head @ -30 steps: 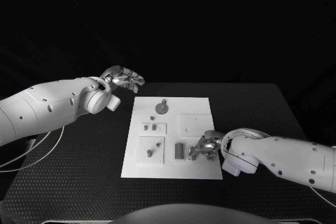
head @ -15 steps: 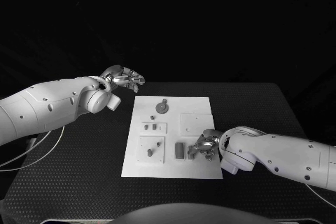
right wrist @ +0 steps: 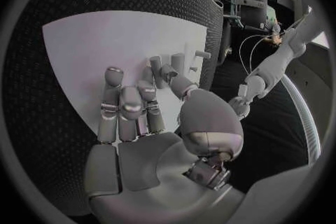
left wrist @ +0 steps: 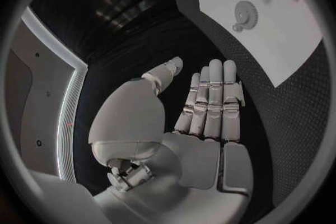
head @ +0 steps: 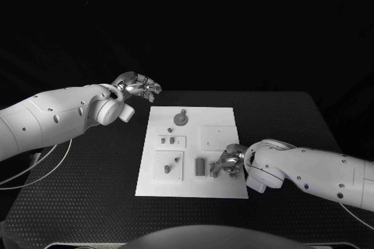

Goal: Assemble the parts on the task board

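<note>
working at the flat white task board (head: pixel 222 187) low in frame, your right hand (head: pixel 227 163) gripped — i couldn't tell what; left hand (head: pixel 138 87) hung open; next you needed careful seating.

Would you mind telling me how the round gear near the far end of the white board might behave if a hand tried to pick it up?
The gear looks thin and flat on the board, so probably stiff and hard to get fingers under. Being round, it may roll if stood on edge. It looks small, likely light.
</note>
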Available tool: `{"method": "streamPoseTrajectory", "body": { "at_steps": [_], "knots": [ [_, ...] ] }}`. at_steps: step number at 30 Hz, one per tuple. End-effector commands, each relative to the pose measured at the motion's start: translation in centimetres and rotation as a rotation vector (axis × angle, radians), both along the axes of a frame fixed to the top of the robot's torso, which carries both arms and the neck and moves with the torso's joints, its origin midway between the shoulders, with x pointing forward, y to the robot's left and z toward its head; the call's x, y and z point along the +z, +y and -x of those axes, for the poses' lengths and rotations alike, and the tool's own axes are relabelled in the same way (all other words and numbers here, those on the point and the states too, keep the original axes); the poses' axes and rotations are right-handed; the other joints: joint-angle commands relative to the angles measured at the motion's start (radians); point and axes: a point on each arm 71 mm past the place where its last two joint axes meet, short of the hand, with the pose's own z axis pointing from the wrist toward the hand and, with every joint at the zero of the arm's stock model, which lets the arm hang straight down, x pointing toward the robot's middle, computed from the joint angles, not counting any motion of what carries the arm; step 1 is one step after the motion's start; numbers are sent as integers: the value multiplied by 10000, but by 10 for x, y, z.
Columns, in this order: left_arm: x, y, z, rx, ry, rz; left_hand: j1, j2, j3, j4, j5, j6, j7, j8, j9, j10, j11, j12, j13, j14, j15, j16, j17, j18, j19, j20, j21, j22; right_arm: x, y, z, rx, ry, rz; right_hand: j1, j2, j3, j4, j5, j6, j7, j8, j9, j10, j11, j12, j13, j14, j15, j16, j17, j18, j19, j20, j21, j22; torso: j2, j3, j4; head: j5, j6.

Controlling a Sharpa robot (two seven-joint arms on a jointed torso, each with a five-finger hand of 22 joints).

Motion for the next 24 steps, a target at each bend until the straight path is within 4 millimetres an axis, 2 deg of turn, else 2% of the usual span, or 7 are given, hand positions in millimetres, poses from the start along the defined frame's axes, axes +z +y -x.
{"method": "streamPoseTrajectory", "body": {
  "at_steps": [1, 15, 24],
  "knots": [
    [1, -2, 0, -145, -25, 98, -56, -46, -32, 47, 42, -76, 0, 47, -13, -36, 22, 44, 0, 80, -11, -44, 12, 106, 45, -47, -41, 12, -5, 0, 5, 345, 436, 307, -97, -8, -50, 1, 11, -64, 170, 3, -22, 95, -1, 39, -14, 5, -67, 66, 10, 134, 30, -53, 54, 185, -4, 7, -10, 16, -7],
    [1, -3, 0, -178, -13, 106, -55, -47, -33, 48, 42, -79, 0, 49, -17, -38, 22, 43, -1, 79, -11, -49, 16, 106, 45, -47, -46, 16, -4, 1, 3, 129, 117, 149, -386, -66, -146, 41, 10, -49, 179, -32, -97, 91, 5, 21, -31, 7, -63, 52, 0, 134, 48, -39, 35, 165, -4, 4, -4, 11, 11],
    [1, -2, 0, -168, -9, 102, -55, -43, -33, 50, 42, -80, 1, 50, -19, -39, 23, 43, -1, 79, -10, -51, 19, 106, 45, -47, -48, 17, -4, 0, 1, -62, -212, -49, -988, -337, -230, 276, 9, -75, 200, -94, -200, 63, 25, -10, -51, 15, -47, 22, -21, 134, 89, -26, -20, 129, -5, 8, -4, 26, 13]
  ]
}}
